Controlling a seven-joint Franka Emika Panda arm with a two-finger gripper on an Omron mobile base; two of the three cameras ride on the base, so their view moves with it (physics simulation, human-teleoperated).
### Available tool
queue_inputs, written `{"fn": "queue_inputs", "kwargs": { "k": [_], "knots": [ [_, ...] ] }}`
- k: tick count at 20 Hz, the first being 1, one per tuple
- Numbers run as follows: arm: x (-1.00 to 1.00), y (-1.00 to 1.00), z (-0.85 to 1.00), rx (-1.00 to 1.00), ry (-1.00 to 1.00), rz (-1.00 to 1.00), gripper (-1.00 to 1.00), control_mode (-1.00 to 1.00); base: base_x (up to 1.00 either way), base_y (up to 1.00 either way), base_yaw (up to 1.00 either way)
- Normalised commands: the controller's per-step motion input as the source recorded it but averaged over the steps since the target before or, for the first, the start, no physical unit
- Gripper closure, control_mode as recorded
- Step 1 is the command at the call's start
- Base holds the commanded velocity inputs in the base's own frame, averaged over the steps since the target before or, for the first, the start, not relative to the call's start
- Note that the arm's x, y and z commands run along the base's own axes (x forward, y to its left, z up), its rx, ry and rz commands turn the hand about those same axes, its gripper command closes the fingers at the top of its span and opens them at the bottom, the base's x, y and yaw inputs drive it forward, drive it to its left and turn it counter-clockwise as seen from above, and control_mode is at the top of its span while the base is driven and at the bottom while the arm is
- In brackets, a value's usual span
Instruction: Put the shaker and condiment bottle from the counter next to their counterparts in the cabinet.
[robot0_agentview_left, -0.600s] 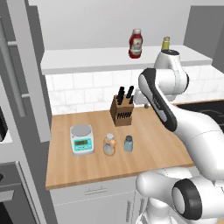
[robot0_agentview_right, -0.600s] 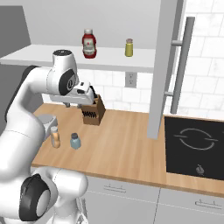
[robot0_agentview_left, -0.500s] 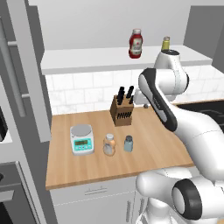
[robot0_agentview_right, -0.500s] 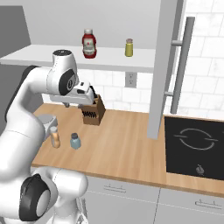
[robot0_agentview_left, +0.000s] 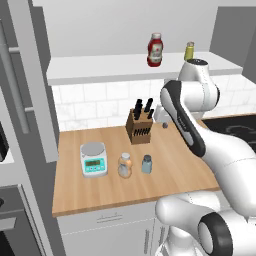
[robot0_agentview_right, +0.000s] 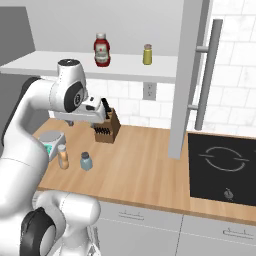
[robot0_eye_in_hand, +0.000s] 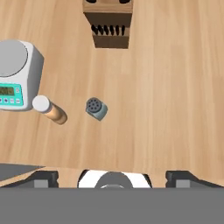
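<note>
High over the bench (robot0_agentview_left: 170, 165) my hand (robot0_eye_in_hand: 112, 177) looks straight down, its two finger tips set wide apart at the lower edge of the hand view with nothing between them, so I am holding nothing. Directly beneath it, a little ahead of the tips, stands the shaker (robot0_eye_in_hand: 96, 108), upright on the wood with its dark perforated cap facing up at me. Just beside the shaker, towards the scale, is the condiment bottle (robot0_eye_in_hand: 49, 110), near it but not touching. The kitchen scale (robot0_eye_in_hand: 16, 76) sits just beyond the bottle, and the knife block (robot0_eye_in_hand: 107, 22) stands further off towards the wall. From the base cameras I see the same row on the bench: scale, bottle (robot0_agentview_left: 125, 165), shaker (robot0_agentview_left: 146, 163), with the arm arched above them. Up in the cabinet (robot0_agentview_right: 90, 66) the ketchup bottle (robot0_agentview_right: 101, 49) and the yellow shaker (robot0_agentview_right: 147, 54) stand on the shelf, a little apart, with free board around each. As I judge it, nothing of the task is done yet: both things are on the bench, neither gripped. What is left is everything: come down on one, lift it to the shelf beside its match, then return for the other
</note>
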Motion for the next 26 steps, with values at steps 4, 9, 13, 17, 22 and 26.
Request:
{"fn": "queue_inputs", "kwargs": {
  "k": [4,9,13,17,22,26],
  "knots": [
    [-0.30,0.00,-0.09,0.00,0.00,0.00,-1.00,-1.00,0.00,0.00,0.00],
    [-0.18,0.00,-0.12,0.00,-0.01,0.00,-1.00,-1.00,0.00,0.00,0.00],
    [-0.02,0.00,-0.23,0.00,-0.08,0.00,-1.00,-1.00,0.00,0.00,0.00],
    [-0.03,0.00,-0.36,0.00,-0.17,0.00,-1.00,-1.00,0.00,0.00,0.00],
    [-0.01,0.00,-0.39,0.00,-0.16,0.00,-1.00,-1.00,0.00,0.00,0.00],
    [0.02,0.12,-0.26,0.00,-0.02,0.00,-1.00,-1.00,0.00,0.00,0.00]
  ]
}}
